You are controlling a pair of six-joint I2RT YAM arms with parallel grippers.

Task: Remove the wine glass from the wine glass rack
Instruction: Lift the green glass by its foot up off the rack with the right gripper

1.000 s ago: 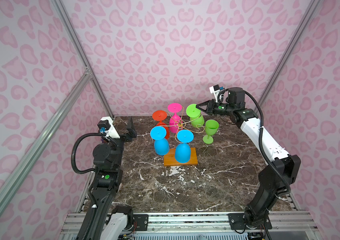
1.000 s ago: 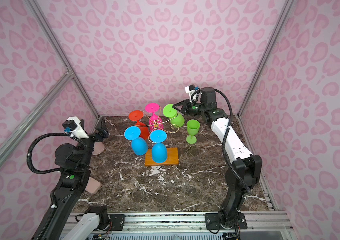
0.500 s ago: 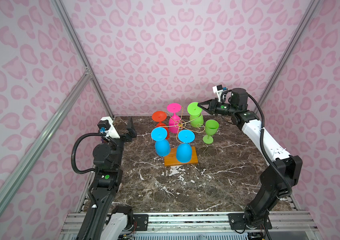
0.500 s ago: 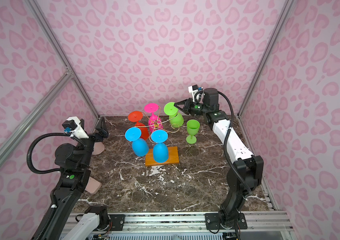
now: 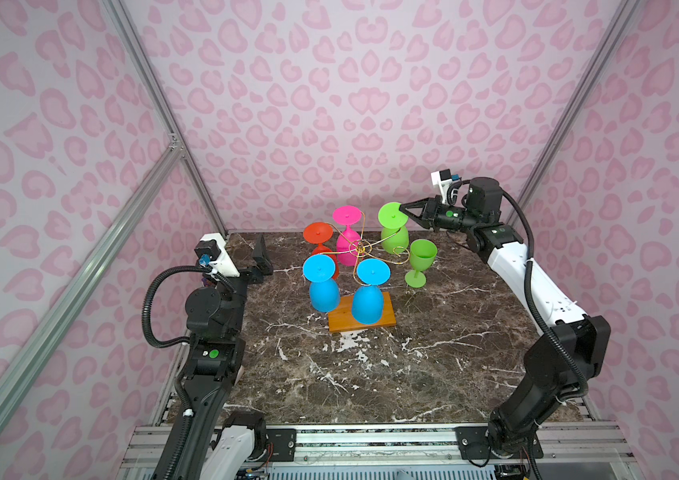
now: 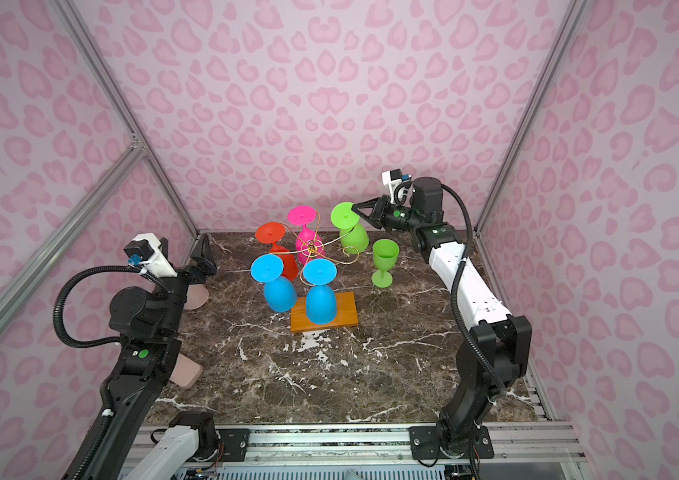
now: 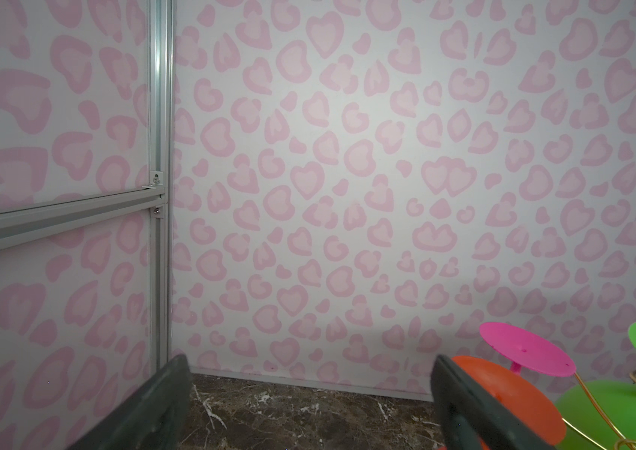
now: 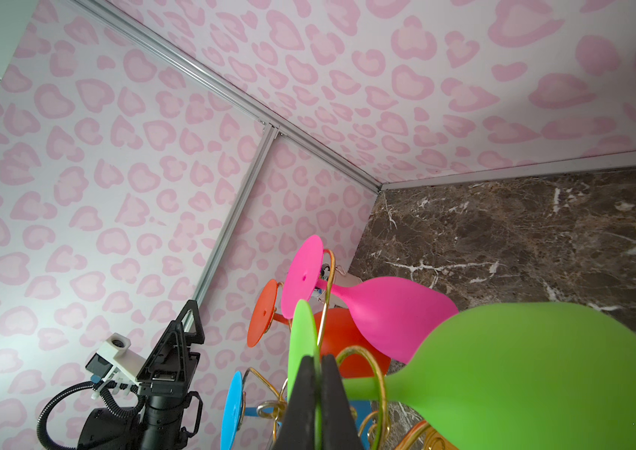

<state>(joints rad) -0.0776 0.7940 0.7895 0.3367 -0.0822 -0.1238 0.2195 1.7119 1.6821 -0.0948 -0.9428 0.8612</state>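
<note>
Hanging on 1 rack [image 5: 387, 318]: 5 glasses [image 5: 367, 305]; 1 upright glass [image 5: 422, 255]; right gripper [image 5: 402, 206] clamps hung green glass [image 5: 396, 239], left gripper [image 7: 310, 362] apart.

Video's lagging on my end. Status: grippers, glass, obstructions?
Right gripper shut on hanging green glass by its foot; left gripper open, idle. Glass not yet off the wine glass rack. Upright green glass stands close beside; pink glass on next arm.

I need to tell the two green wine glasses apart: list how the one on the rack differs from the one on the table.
The hanging green glass is upside down, foot up, on the wine glass rack; the standing green glass is upright, on the table. The right gripper is shut on the hanging one's foot; the standing one is untouched. Both share colour and shape.
</note>
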